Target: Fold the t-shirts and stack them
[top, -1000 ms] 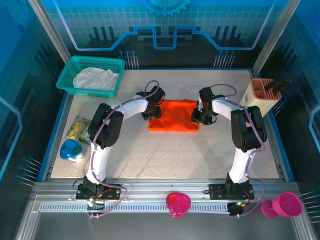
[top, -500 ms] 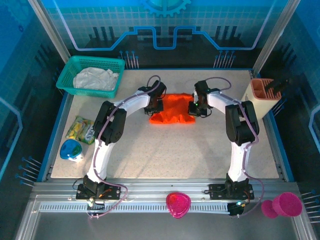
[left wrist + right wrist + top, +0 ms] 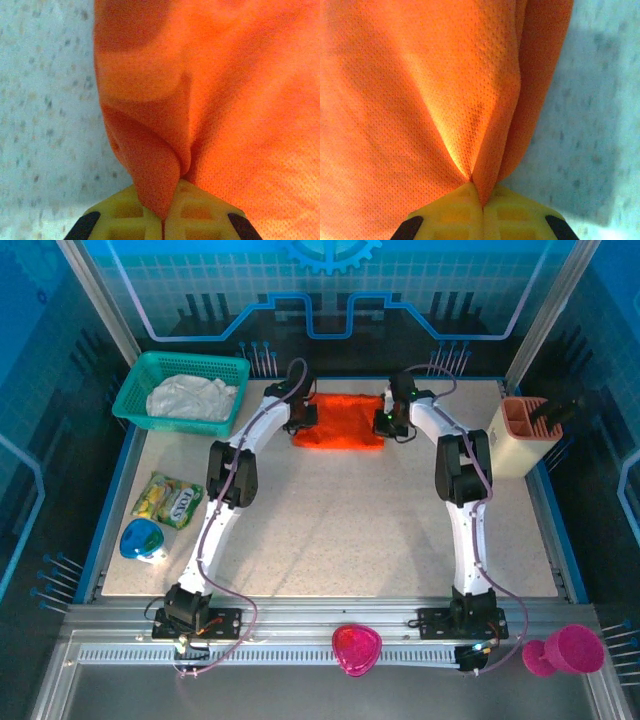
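Two grippers hold one garment. The orange t-shirt point(image 3: 338, 421) lies as a folded rectangle at the far edge of the table point(image 3: 340, 540), centred between the two arms.

1. Left gripper point(image 3: 163, 219): fully closed. Its yellow fingers point(image 3: 120, 216) meet on a raised pleat of orange cloth at the shirt's left edge. In the left wrist view, bare speckled table shows just left of the cloth.
2. Right gripper point(image 3: 482, 204): fully closed. Its fingers pinch a narrow ridge of the mesh-textured cloth at the shirt's right edge. In the right wrist view, bare table shows just right of the cloth.
3. Both arms reach far across the table, and the shirt spans the gap between the two grippers.

The white t-shirt point(image 3: 190, 397) lies crumpled inside the teal mesh basket point(image 3: 172, 424) at the far left corner, well apart from the orange one. A snack packet point(image 3: 168, 500) rests near the left edge of the table. A beige holder point(image 3: 528, 435) stands at the right edge.
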